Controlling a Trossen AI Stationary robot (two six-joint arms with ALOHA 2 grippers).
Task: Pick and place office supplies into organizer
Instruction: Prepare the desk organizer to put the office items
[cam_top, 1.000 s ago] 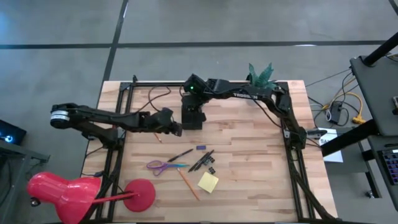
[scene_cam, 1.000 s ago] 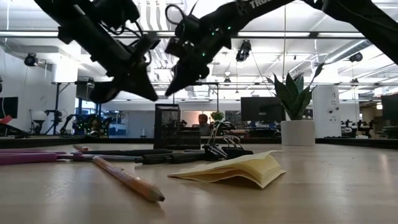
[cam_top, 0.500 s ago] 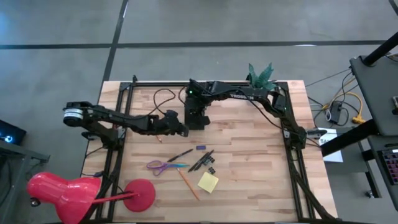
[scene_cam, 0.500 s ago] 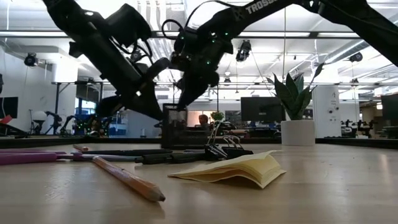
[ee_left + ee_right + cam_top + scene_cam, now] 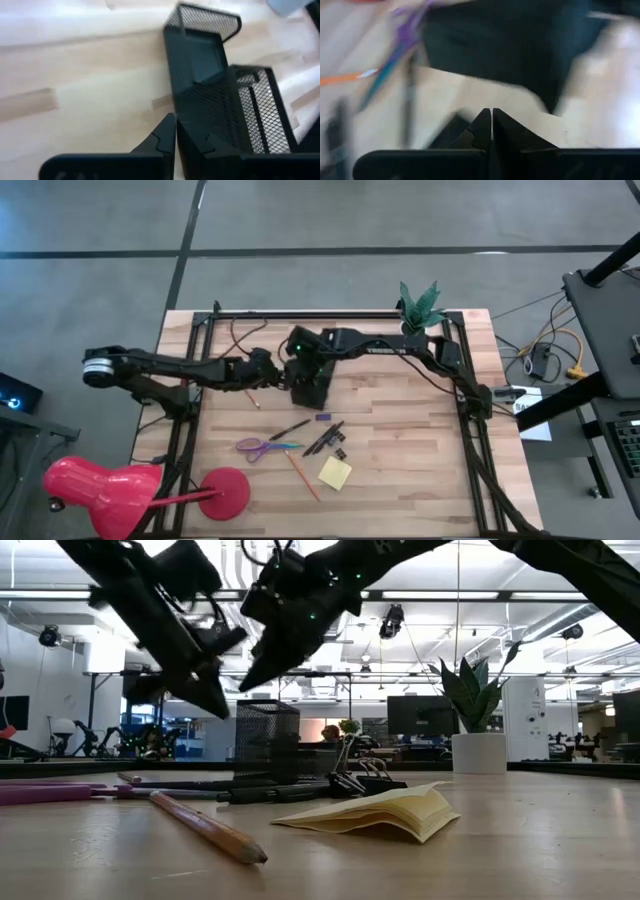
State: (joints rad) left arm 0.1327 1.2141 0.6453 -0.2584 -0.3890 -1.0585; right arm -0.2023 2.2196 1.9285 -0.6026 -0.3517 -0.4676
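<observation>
The black wire-mesh organizer (image 5: 309, 385) stands upright on the wooden table, left of centre; the low view shows it (image 5: 268, 740) behind the supplies. My left gripper (image 5: 287, 378) is shut at its left wall. My right gripper (image 5: 297, 356), also shut, is at its far left corner, tips near the top rim (image 5: 247, 686). Lying flat nearer the front edge are the purple scissors (image 5: 262, 446), an orange pencil (image 5: 302, 476), black pens (image 5: 322, 438), a yellow sticky pad (image 5: 335, 472) and a black clip (image 5: 340, 452). Another pencil (image 5: 253, 398) lies under my left arm. My left gripper's shut fingertips (image 5: 167, 131) stand right at the organizer's mesh side wall (image 5: 186, 116), coming slanting down from the table's left; whether they touch it I cannot tell. My right gripper points slanting down from the far side toward the organizer (image 5: 495, 50); whether it touches I cannot tell.
A red desk lamp (image 5: 100, 490) with its round base (image 5: 227, 492) fills the near left corner. A potted green plant (image 5: 418, 300) stands at the far right. Black frame rails run along the table's left, right and far edges.
The organizer has slid toward the table's near edge, staying upright. My right gripper has moved with it toward the near left. My left gripper went right toward the organizer, then back a little to the left, tipping further down. Both stayed shut.
</observation>
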